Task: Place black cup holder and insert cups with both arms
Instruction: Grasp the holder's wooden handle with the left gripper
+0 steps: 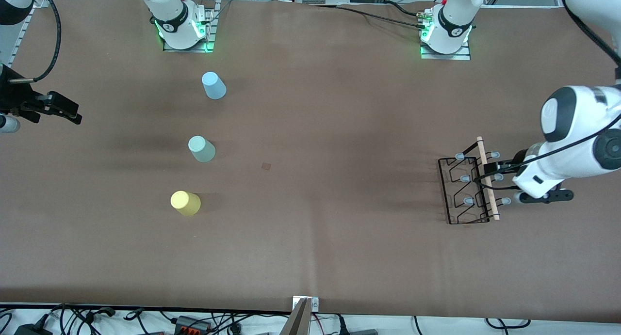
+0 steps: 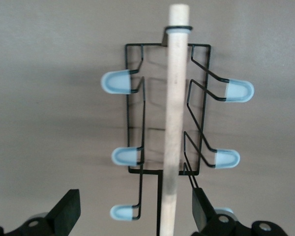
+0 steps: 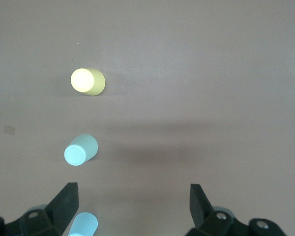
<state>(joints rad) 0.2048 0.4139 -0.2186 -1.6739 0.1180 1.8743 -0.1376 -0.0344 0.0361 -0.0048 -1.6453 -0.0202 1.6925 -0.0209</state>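
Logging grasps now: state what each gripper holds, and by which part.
Nothing is held. The left gripper is open astride the black cup holder's wooden handle, not clamped. The right gripper is open off to the side of the cups.

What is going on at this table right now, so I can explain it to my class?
The left gripper hangs open over the wooden handle of the black cup holder, which stands at the left arm's end of the table, not yet gripped. The right gripper waits open at the right arm's end. The blue cup, mint cup and yellow cup stand upside down in a row, untouched, none on the rack.
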